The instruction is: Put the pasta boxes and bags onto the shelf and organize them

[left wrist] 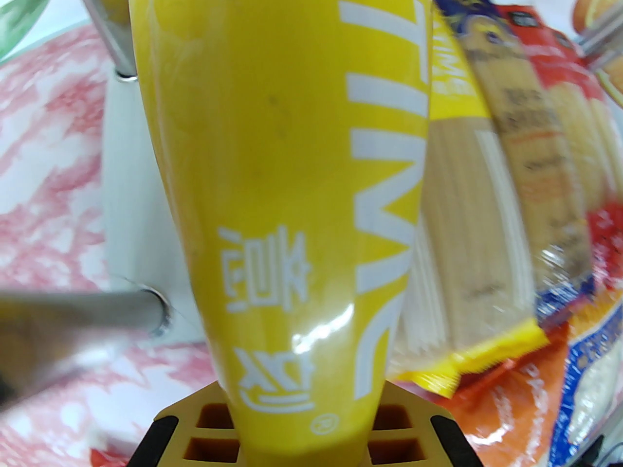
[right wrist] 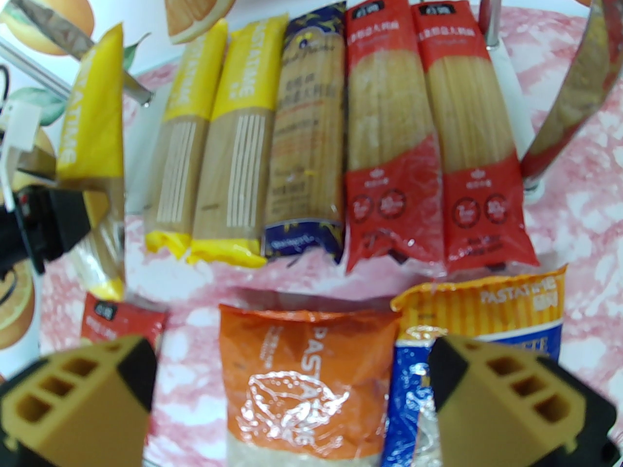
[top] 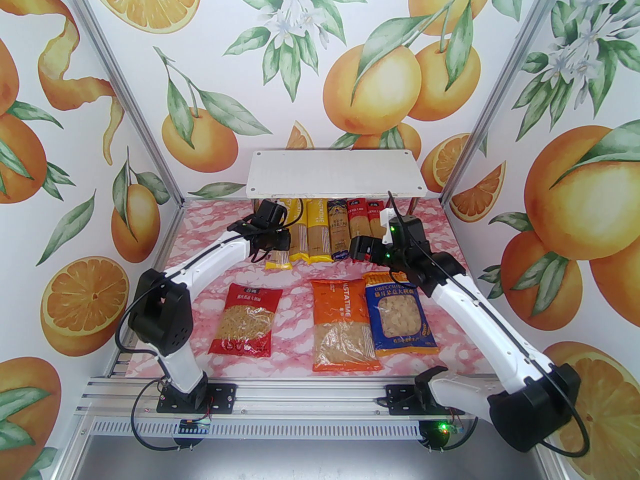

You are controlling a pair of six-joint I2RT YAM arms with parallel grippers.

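The left gripper (left wrist: 302, 431) clamps the long yellow plastic spaghetti pack (left wrist: 272, 163) over the lower board of the white two-tier chrome-legged shelf (top: 330, 175). It is probably best lowered flat beside the two yellow packs (right wrist: 243, 129), clear of the chrome leg (left wrist: 117, 32). The right gripper (right wrist: 292, 397) hangs wide and empty.

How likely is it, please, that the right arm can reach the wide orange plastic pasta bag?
Probably yes: the right gripper hangs open near the orange pasta bag, with nothing between them.
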